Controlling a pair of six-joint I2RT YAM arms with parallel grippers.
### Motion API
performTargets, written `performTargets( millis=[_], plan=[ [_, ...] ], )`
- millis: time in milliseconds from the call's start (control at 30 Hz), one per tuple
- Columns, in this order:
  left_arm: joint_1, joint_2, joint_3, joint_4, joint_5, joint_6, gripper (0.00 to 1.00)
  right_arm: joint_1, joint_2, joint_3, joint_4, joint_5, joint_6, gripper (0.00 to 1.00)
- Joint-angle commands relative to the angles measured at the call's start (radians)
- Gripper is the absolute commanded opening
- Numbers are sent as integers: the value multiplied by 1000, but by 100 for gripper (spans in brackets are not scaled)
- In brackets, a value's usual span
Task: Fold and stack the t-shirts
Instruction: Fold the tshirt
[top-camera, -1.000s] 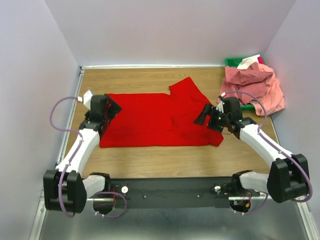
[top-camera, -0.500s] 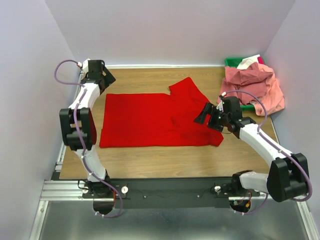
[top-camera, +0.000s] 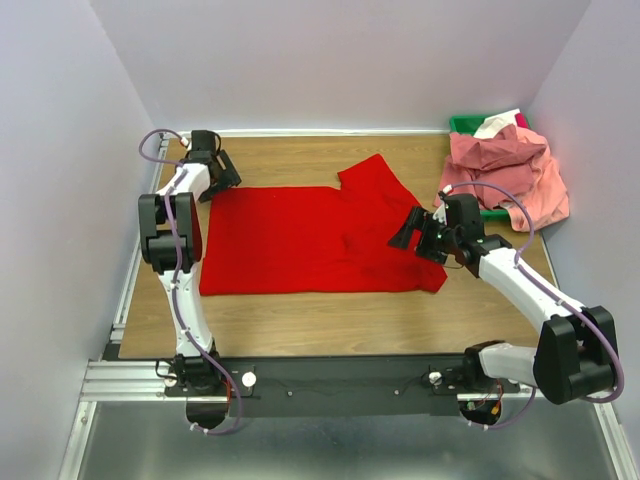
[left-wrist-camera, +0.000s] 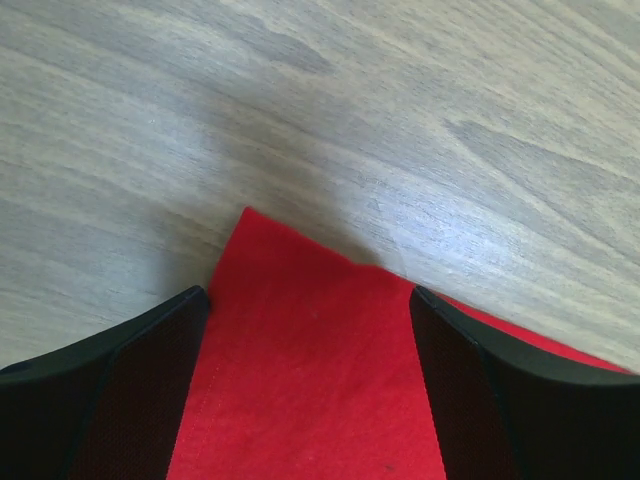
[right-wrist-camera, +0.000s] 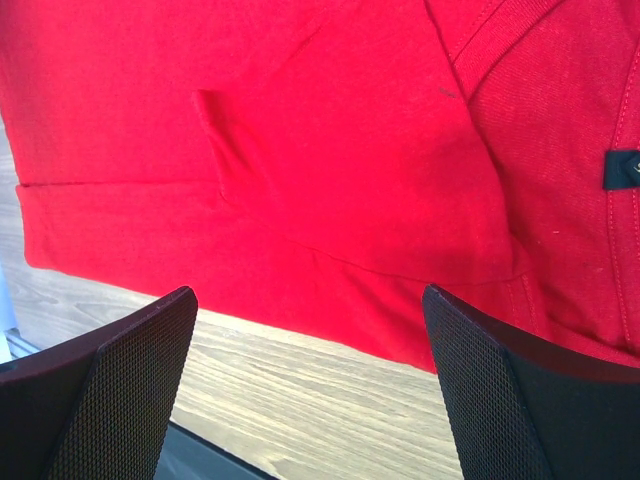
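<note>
Left gripper (top-camera: 215, 172) reaches far, jaws wide, empty, astride far-left corner of bright red cloth t-shirt (top-camera: 300, 240). Right gripper (top-camera: 420, 232) hovers wide open, empty, above its right part. Fingers (left-wrist-camera: 110, 400) cut off low in wrist views.

No legible text anywhere.

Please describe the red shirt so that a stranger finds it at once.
Start at the wooden table. The red shirt lies spread flat in its middle. Unlike the pink shirts heaped in the far right corner, it is bright red and alone.
</note>
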Motion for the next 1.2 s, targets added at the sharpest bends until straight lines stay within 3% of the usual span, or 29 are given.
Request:
performTargets(
  millis=[0,200,533,600,800,900,1100,1167],
  plan=[
    [7,48,27,-19,17,39,88,5,5,-14,-19,20,-16,100],
    [6,62,28,-33,21,44,67,5,11,-8,-17,20,-12,100],
    [7,65,-10,-51,-20,28,47,5,27,-5,-17,17,-11,100],
    [6,68,4,-66,-45,28,46,3,30,-2,-17,20,-12,100],
    [4,75,20,-80,-57,36,31,5,59,26,-17,41,-23,100],
    [3,81,30,-85,-65,39,30,5,83,72,-19,66,-38,100],
    [-3,88,42,-92,-68,48,1,5,217,286,-17,218,-138,100],
    [-6,91,43,-94,-60,53,0,5,307,365,-16,262,-172,100]
  ],
)
